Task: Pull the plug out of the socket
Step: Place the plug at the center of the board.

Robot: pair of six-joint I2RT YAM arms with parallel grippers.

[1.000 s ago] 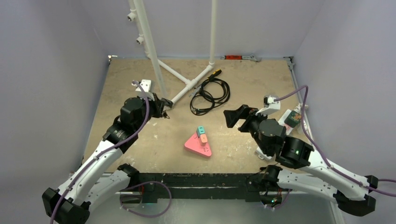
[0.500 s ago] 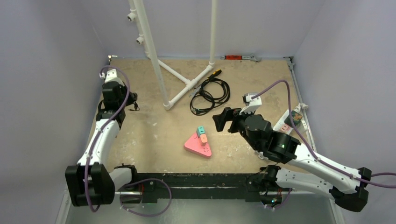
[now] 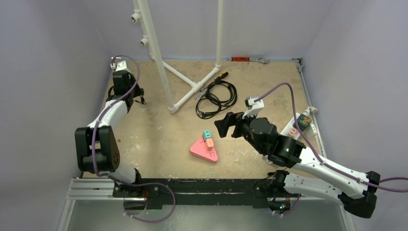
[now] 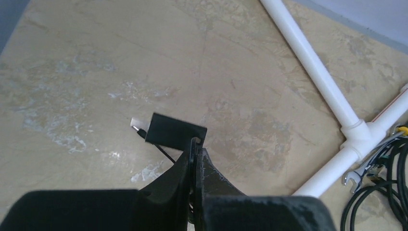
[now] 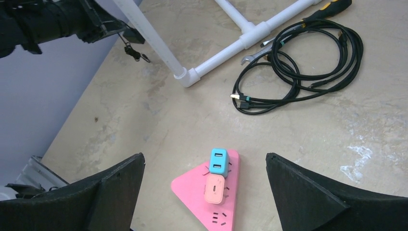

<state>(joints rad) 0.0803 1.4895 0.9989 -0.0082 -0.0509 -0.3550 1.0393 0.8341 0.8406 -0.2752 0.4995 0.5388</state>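
The pink socket (image 5: 192, 188) is laid flat near the middle of the table (image 3: 269, 82), with a blue plug (image 5: 219, 160) and an orange plug (image 5: 213, 187) inserted. The right gripper (image 5: 204, 158) is spread wide above it, grasping nothing. The left gripper (image 4: 196, 144), far left, is clenched on a small black piece (image 4: 173, 131).

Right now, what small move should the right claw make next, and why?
Probably ease the open right claw forward and down toward the blue plug: it is plugged into the pink triangular socket, framed between the fingers but not yet reached.
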